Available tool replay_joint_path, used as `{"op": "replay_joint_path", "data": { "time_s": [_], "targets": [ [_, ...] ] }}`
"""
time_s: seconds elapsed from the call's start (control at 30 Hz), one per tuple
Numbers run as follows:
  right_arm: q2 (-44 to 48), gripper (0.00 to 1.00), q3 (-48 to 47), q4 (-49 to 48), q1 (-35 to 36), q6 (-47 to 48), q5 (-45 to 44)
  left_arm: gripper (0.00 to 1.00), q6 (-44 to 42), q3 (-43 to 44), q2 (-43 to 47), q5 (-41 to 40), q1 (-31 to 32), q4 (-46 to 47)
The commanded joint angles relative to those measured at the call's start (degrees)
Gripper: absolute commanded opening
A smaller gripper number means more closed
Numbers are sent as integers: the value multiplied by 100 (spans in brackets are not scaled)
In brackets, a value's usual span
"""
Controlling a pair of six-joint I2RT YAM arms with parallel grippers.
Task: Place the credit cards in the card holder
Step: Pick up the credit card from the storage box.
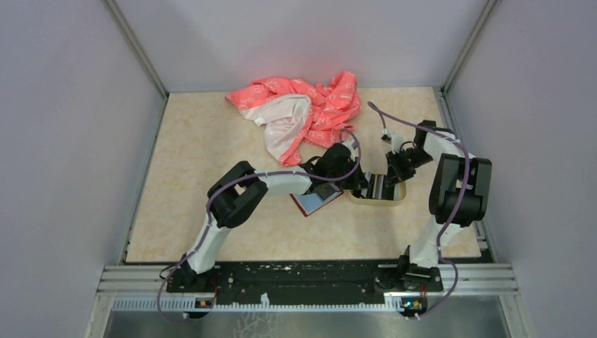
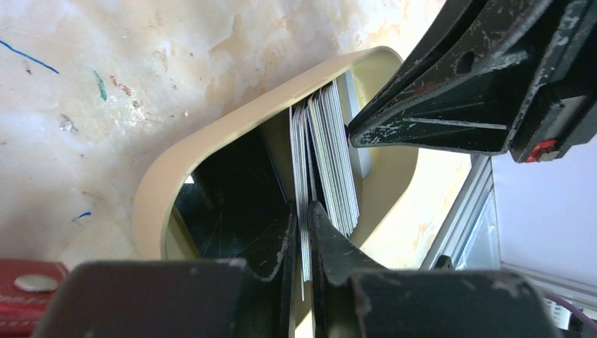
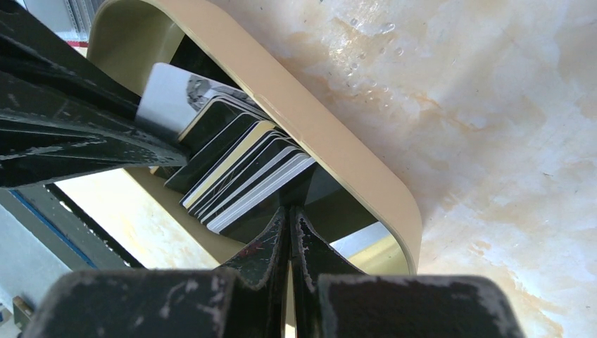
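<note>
The credit cards (image 2: 331, 151) stand on edge as a stack inside the oval beige tray (image 2: 211, 134). My left gripper (image 2: 303, 210) is shut on a few of the credit cards at the stack's left side, pinching their edges. My right gripper (image 3: 290, 211) is shut with nothing between its fingers, and its tip rests against the other side of the stack (image 3: 239, 169). In the top view both grippers meet over the tray (image 1: 384, 202), the left gripper (image 1: 360, 184) from the left and the right gripper (image 1: 393, 169) from the right. The dark red card holder (image 1: 313, 203) lies just left of the tray, and its pale snap (image 2: 35, 283) shows.
A pink-and-white patterned cloth (image 1: 303, 113) lies bunched at the back of the table. Grey walls enclose the table on three sides. A metal rail (image 1: 310, 278) runs along the near edge by the arm bases.
</note>
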State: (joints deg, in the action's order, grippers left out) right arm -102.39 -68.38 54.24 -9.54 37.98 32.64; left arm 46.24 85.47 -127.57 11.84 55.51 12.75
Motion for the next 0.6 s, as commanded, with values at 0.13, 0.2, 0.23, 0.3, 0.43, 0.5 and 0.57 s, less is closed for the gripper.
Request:
{"op": "replay_joint_path", "data": {
  "time_s": [0.13,0.2,0.23,0.3,0.43,0.5,0.57],
  "targets": [
    [320,2,-203,-45,-65,105,205,19,-451,-65,392,-110,-15,-74],
    [316,2,-206,-45,-65,105,206,24,-406,-13,291,10,-14,-67],
    [319,2,-203,-45,-63,105,207,25,-392,6,246,53,-13,-54],
    [330,2,-202,-45,-65,105,216,25,-343,22,176,119,-13,-26],
    [319,2,-194,-43,-65,113,216,21,-305,-1,171,66,-21,-25],
    [333,2,-195,-44,-65,113,213,21,-350,-24,243,-49,-22,-85],
    [325,2,-193,-43,-65,122,225,22,-419,-51,317,-135,-22,-133]
  ]
}}
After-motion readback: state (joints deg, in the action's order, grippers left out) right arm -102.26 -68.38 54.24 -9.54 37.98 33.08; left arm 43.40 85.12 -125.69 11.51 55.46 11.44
